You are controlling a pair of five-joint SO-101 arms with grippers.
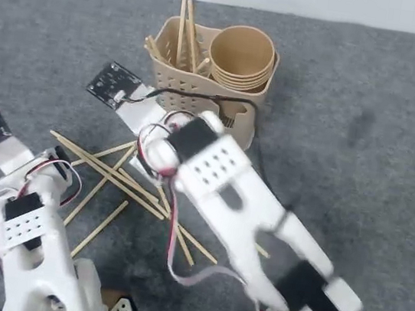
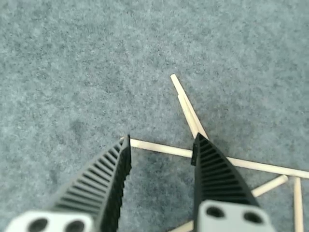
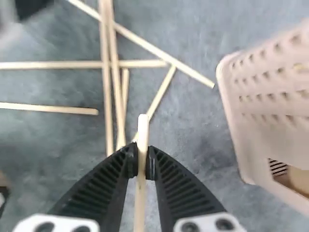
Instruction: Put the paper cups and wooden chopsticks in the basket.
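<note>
**Right gripper pinching one chopstick near the basket**

Your grey, felt-like desk [image 1: 363, 146] had open room beside the basket. The perforated beige plastic basket [image 1: 192, 99] stood near the far edge, holding stacked paper cups [image 1: 242, 52] and upright sticks. Your right gripper [image 3: 140, 157] pinched one thin wooden chopstick [image 3: 142, 128]. Your left gripper [image 2: 161, 141] hung spread over the loose chopsticks [image 1: 112, 177].
</note>
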